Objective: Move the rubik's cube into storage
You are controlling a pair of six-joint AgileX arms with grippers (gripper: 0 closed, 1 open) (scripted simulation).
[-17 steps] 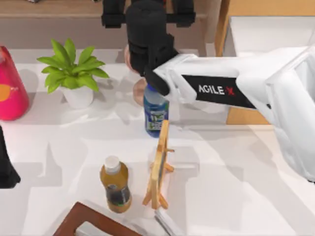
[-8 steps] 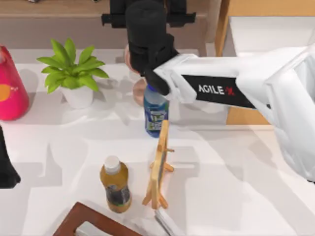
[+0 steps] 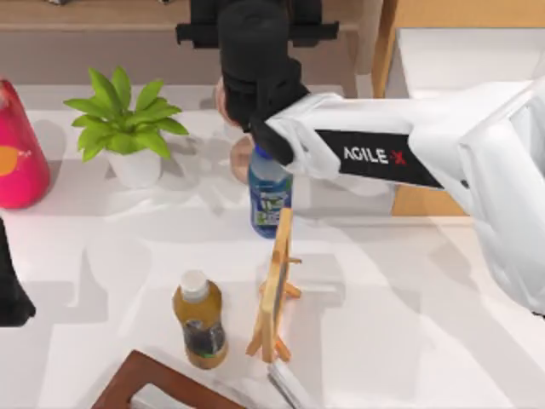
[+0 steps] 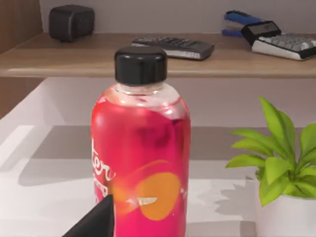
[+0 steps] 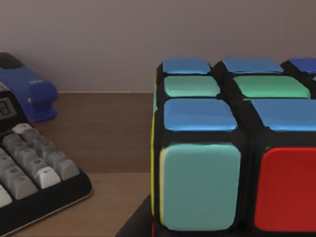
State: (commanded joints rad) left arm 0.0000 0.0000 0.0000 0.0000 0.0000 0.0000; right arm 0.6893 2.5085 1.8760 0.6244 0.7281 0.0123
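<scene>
Nearest us on the desk (image 3: 409, 324) nothing has shifted over the last second, and our right gripper (image 3: 247, 34) has held over the wooden shelf (image 3: 102, 17), so the lift has not begun. The rubik's cube (image 5: 232, 148) sits there beside a calculator (image 5: 34, 187). We cannot tell whether the gripper grips it, our arm hiding the cube from above, and the storage (image 3: 460, 51) is cut off.

Overhead looks down; wrist cameras face shelf (image 4: 148, 61)

glossy plastic rubik's cube (image 5: 232, 148), wooden shelf (image 5: 108, 143)
</scene>
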